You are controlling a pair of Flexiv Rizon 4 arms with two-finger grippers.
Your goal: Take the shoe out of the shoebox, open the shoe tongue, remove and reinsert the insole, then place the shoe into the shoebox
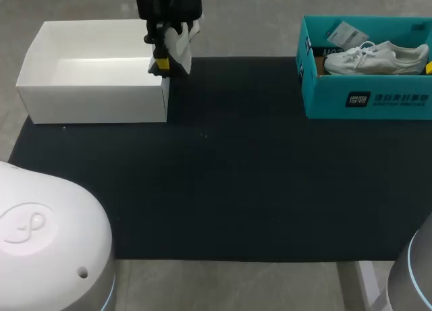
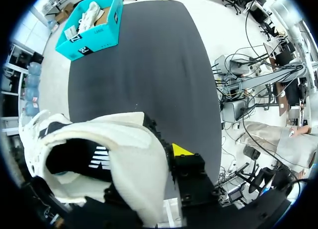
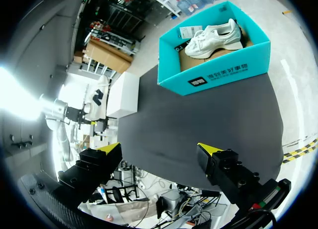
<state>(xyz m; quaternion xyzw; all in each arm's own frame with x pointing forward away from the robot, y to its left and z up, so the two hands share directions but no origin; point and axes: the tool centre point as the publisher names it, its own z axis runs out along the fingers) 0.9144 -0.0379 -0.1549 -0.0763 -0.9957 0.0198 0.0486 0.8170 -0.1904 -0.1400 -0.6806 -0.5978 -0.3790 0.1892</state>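
Note:
A white sneaker (image 1: 181,44) hangs above the far right corner of the open white box (image 1: 94,102), with my left gripper (image 1: 160,61) shut on it. In the left wrist view this sneaker (image 2: 129,154) covers one finger, and only one yellow fingertip (image 2: 181,149) shows beside it. A second white sneaker (image 1: 374,58) sits upright in the teal shoebox (image 1: 368,98) at the far right. My right gripper (image 3: 159,152) is open and holds nothing, well above the mat. The teal shoebox (image 3: 218,75) and its sneaker (image 3: 213,38) lie ahead of it.
A black mat (image 1: 236,176) covers the table between the two boxes. A paper tag (image 1: 347,34) lies in the teal shoebox behind the sneaker. The white box (image 3: 124,95) shows beyond the mat in the right wrist view.

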